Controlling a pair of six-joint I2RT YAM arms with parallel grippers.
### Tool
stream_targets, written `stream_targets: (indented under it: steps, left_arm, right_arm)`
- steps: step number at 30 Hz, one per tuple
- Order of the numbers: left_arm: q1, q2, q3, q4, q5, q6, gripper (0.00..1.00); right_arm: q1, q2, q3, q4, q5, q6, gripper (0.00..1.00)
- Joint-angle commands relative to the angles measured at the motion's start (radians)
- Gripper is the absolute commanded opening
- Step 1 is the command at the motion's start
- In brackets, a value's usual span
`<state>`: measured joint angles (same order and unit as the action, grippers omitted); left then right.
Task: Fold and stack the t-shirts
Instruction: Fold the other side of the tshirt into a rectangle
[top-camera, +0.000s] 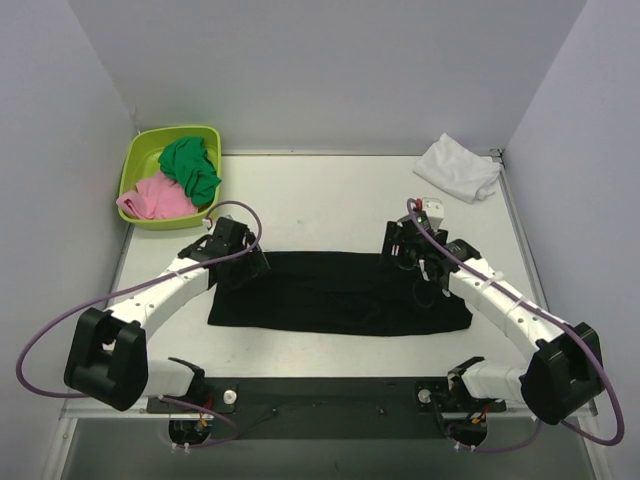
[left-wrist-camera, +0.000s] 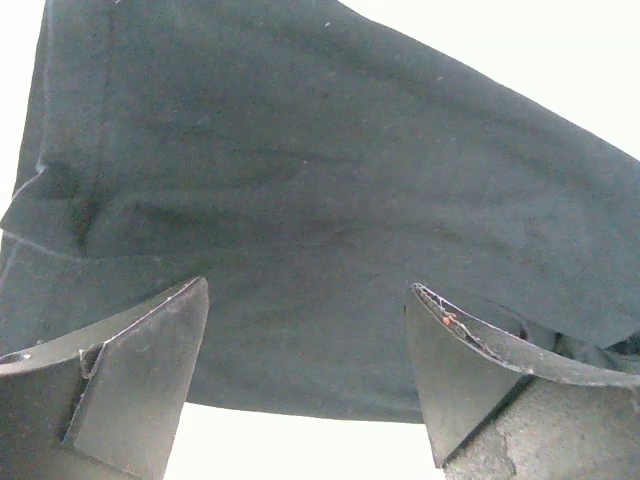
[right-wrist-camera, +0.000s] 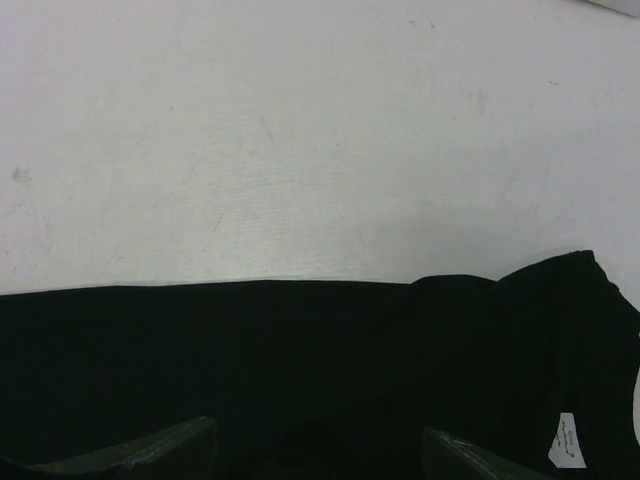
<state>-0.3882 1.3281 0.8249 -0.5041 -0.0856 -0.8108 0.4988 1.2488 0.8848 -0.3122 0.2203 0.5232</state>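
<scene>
Now | left gripper (left-wrist-camera: 305, 300) apart, right gripper (right-wrist-camera: 315, 440) apart, over black t-shirt (top-camera: 340, 292) | white label (right-wrist-camera: 567, 441) unreadable

Nothing readable anywhere I look. Only candidate: small white label (right-wrist-camera: 567, 441) on the black t-shirt (right-wrist-camera: 300, 370), low right in my right wrist view, with faint grey print on it, too small and blurred to make out.

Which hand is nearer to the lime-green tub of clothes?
Left. The left hand sits close beside the tub, over one end of the black t-shirt; the right hand is over the opposite end.
</scene>
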Motion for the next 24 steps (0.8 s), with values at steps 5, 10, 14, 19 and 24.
stream_targets:
  steps: [5, 10, 14, 19, 24]
  left_arm:
    - [-0.014, -0.078, -0.012, -0.103, -0.103, -0.019, 0.89]
    - [-0.012, -0.105, -0.046, -0.131, -0.161, -0.019, 0.89]
    - [-0.011, -0.086, -0.049, -0.137, -0.186, -0.030, 0.89]
    - [-0.006, -0.052, -0.044, -0.139, -0.215, -0.050, 0.89]
    - [0.040, -0.023, -0.036, -0.111, -0.210, -0.053, 0.86]
  right_arm:
    - [0.027, -0.055, -0.046, -0.027, 0.045, 0.026, 0.83]
    - [0.035, -0.064, -0.076, -0.022, 0.047, 0.031, 0.83]
    - [0.038, -0.072, -0.095, -0.013, 0.045, 0.032, 0.83]
    - [0.038, -0.089, -0.115, -0.013, 0.050, 0.026, 0.83]
    - [0.037, -0.111, -0.130, -0.013, 0.048, 0.017, 0.83]
